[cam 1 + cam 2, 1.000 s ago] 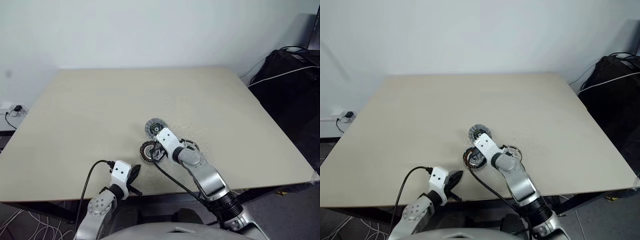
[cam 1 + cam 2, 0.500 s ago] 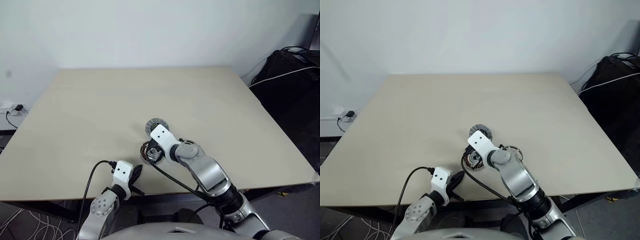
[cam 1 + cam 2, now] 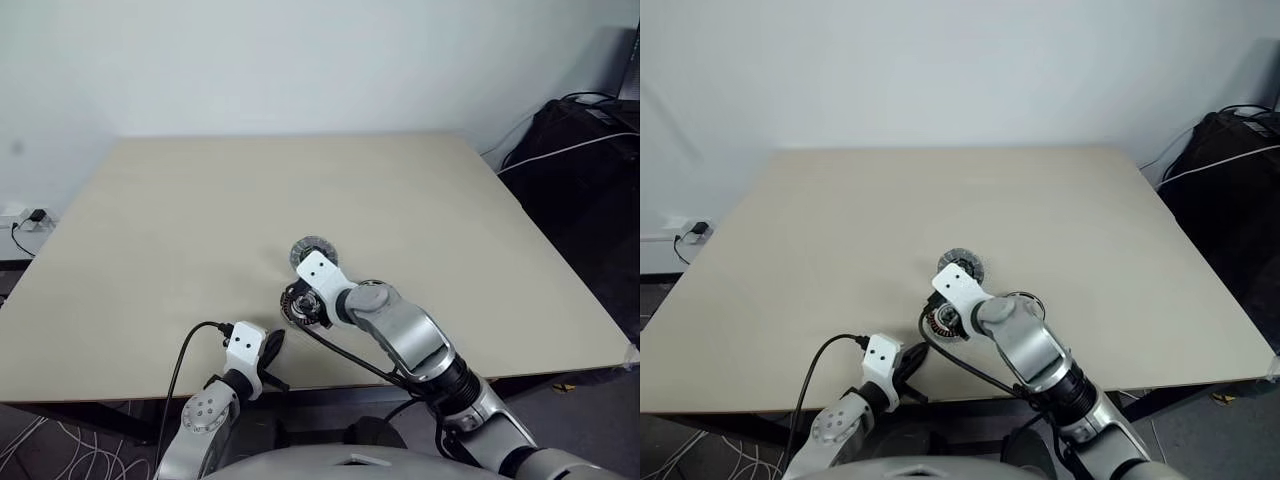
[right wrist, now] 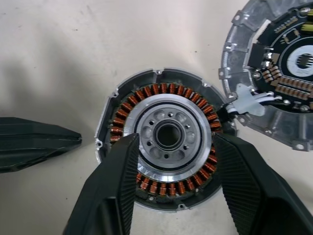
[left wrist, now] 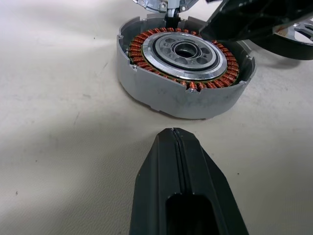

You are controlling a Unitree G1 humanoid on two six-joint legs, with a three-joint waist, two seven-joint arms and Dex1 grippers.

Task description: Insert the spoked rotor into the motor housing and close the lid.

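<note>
The motor housing (image 4: 166,164) lies on the table, a grey round shell with copper windings around a silver centre, also in the left wrist view (image 5: 186,63). My right gripper (image 4: 171,139) hangs open just above it, one finger (image 4: 110,191) over each side; I cannot tell if they touch it. The lid (image 4: 274,63), a grey disc, lies right behind the housing, joined to it by short wires. The spoked rotor (image 5: 299,32) shows its dark rim beside the right arm. My left gripper (image 5: 173,134) is shut and empty, a short way in front of the housing.
The beige table (image 3: 200,210) has wide bare room to the left, right and back. Its front edge runs just below my left gripper (image 3: 268,345). A dark bag and cables (image 3: 580,140) sit off the table at the right.
My right gripper has opened over the housing, and its wrist has tipped further downward. The left arm has kept still.
</note>
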